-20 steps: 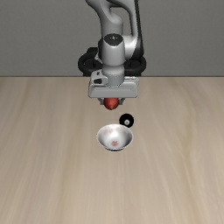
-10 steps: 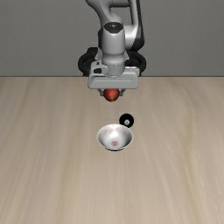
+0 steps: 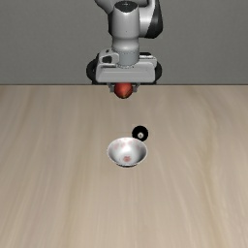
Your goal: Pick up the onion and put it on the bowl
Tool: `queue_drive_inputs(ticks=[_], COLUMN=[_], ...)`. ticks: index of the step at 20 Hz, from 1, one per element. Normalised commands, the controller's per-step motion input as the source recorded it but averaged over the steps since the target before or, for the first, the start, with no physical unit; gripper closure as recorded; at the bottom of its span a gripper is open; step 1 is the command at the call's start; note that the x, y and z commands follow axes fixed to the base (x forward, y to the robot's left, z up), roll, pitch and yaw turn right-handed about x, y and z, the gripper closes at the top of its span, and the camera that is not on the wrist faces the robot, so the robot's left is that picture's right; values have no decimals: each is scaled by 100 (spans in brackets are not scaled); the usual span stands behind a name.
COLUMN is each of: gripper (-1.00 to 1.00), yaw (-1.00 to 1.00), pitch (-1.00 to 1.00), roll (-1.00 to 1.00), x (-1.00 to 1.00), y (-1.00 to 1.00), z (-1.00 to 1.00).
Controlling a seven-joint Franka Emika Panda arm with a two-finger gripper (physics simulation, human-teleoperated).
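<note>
Risks first, for you as operator. The wooden table (image 3: 48, 184) lies well below the gripper (image 3: 124, 90). If the grip slips on the way over, the load drops to the wood and, being round, will prob. roll off.

The silver bowl (image 3: 116, 150) sits below and forward of the gripper, well apart from it, so there is a fair stretch to carry across. It looks shallow. Let go too high or off-centre, and the load may bounce out or tip the rim.

A small black object (image 3: 139, 133) sits just beside the bowl's rim, between gripper and bowl, slightly toward the exterior view's right. Descend too early and you could clip it.

Now the tool. The arm (image 3: 131, 24) hangs straight down. The gripper is closed to approx. the width of the red onion (image 3: 124, 94), pinching it from both sides. The onion hangs right under the gripper's body, clear of the table, touching nothing else.
</note>
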Motion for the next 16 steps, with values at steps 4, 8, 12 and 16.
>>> queue_drive_inputs(ticks=[4,8,12,16], gripper=[100,100,100,-100], yaw=[0,0,0,0], pitch=[0,0,0,0], roll=[0,0,0,0], x=[100,100,100,25], y=[0,0,0,0], z=[0,0,0,0])
